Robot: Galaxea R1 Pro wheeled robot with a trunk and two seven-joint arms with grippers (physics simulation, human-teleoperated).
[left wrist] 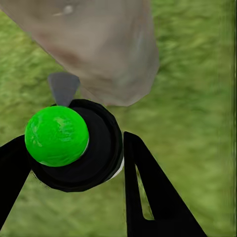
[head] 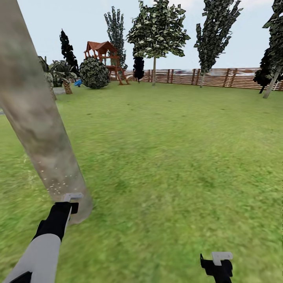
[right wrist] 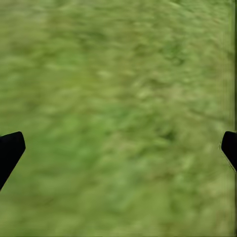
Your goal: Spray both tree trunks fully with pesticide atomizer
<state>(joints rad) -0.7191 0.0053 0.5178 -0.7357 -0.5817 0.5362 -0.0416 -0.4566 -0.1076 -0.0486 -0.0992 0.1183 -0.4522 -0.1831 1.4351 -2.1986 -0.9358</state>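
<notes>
The near tree's thick mottled beige-grey tree trunk (head: 35,110) leans across the left of the head view. White pesticide specks (head: 59,181) dot the bark just above its base. My left gripper (head: 72,205) is held out against the trunk's foot. In the left wrist view it (left wrist: 74,148) is shut on the pesticide atomizer (left wrist: 57,136), a black round body with a bright green ball on it. The atomizer's grey nozzle (left wrist: 63,86) points at the trunk (left wrist: 103,44), very close. My right gripper (head: 216,267) hangs low at the lower right, open over bare grass (right wrist: 118,148).
Lawn (head: 177,157) stretches ahead to a brown slat fence (head: 220,77). A red wooden play tower (head: 104,55), a round shrub (head: 94,72) and palms (head: 59,76) stand at the back left. Another leaning pale trunk (head: 272,88) stands far off at the right edge.
</notes>
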